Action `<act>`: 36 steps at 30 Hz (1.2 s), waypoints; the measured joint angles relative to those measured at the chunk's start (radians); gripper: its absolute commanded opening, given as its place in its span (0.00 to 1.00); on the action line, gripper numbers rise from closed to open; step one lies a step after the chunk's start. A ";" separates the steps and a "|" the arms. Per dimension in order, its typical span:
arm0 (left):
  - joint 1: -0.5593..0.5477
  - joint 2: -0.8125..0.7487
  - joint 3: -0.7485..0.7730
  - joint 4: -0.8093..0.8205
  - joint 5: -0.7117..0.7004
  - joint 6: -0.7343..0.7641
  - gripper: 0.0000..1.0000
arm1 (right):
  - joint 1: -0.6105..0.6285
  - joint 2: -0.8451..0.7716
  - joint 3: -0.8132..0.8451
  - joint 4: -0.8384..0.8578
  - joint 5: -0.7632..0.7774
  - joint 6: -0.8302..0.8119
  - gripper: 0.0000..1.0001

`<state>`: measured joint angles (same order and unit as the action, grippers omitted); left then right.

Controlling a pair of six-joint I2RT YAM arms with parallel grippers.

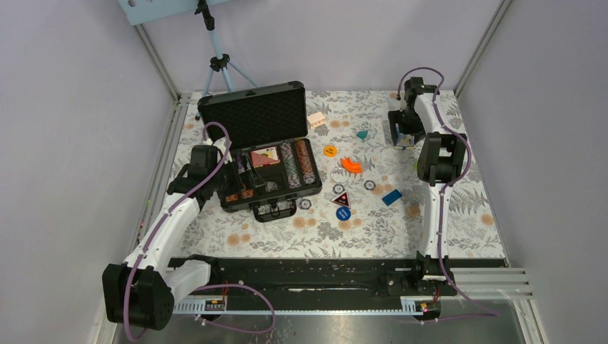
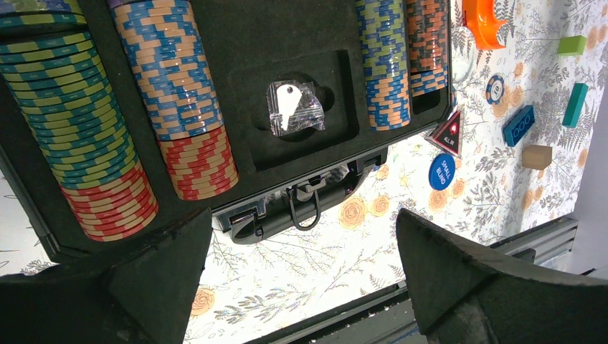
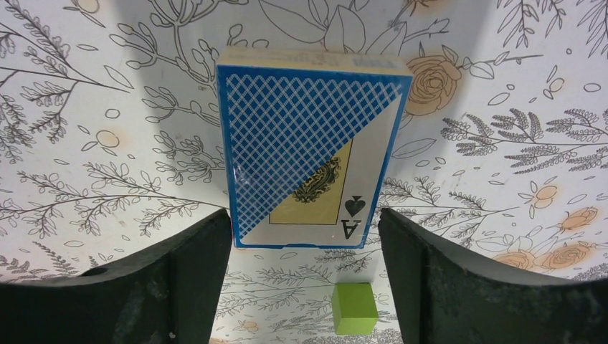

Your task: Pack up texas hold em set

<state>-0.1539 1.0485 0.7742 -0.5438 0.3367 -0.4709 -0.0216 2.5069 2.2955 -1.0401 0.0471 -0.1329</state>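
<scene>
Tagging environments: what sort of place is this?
Probably a lab robot cell, not a home: plain walls boxing in the table, aluminium rails along its edges, a tripod in the back corner.

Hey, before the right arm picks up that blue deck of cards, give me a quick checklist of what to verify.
1. Blue card deck lined up inside the right gripper: ok.
2. Firm grip on the deck: cannot tell; the jaws flank its sides closely.
3. Green block clear of the deck: ok, apart from it, though it lies near the gripper.
4. Briefcase lid open: ok.
5. Free slot in the briefcase for the deck: cannot tell.
6. Left gripper clear of the briefcase: not ok; it hangs open over the front edge and may block the drop.
</scene>
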 measured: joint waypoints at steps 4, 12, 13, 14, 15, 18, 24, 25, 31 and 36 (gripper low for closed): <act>0.000 0.000 0.000 0.000 0.000 0.000 0.99 | 0.000 0.009 0.009 -0.020 0.008 -0.004 0.75; 0.000 0.000 0.000 0.000 0.000 0.000 0.99 | 0.000 0.035 0.047 -0.043 0.010 -0.005 0.68; 0.000 0.000 0.000 0.000 0.000 0.000 0.99 | 0.000 0.035 0.047 -0.043 0.008 -0.005 0.67; 0.000 0.000 0.000 0.000 0.000 0.000 0.99 | 0.000 0.035 0.047 -0.044 0.004 -0.006 0.67; 0.000 0.000 0.000 0.000 0.000 0.000 0.99 | 0.000 0.035 0.047 -0.045 0.001 -0.006 0.67; 0.000 0.000 0.000 0.000 0.000 0.000 0.99 | -0.001 0.036 0.050 -0.048 -0.008 -0.008 0.64; 0.000 0.000 0.000 0.000 0.000 0.000 0.99 | -0.001 0.036 0.050 -0.048 -0.013 -0.008 0.53; 0.000 0.000 0.000 0.000 0.001 0.000 0.99 | -0.001 0.036 0.050 -0.048 -0.013 -0.008 0.50; 0.000 0.000 0.000 0.000 0.001 0.000 0.99 | -0.001 0.036 0.050 -0.048 -0.013 -0.008 0.38; 0.000 0.000 0.000 0.000 0.001 0.000 0.99 | -0.001 0.035 0.048 -0.045 -0.013 -0.005 0.36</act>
<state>-0.1539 1.0485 0.7738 -0.5434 0.3374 -0.4709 -0.0223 2.5423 2.3432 -1.0851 0.0338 -0.1383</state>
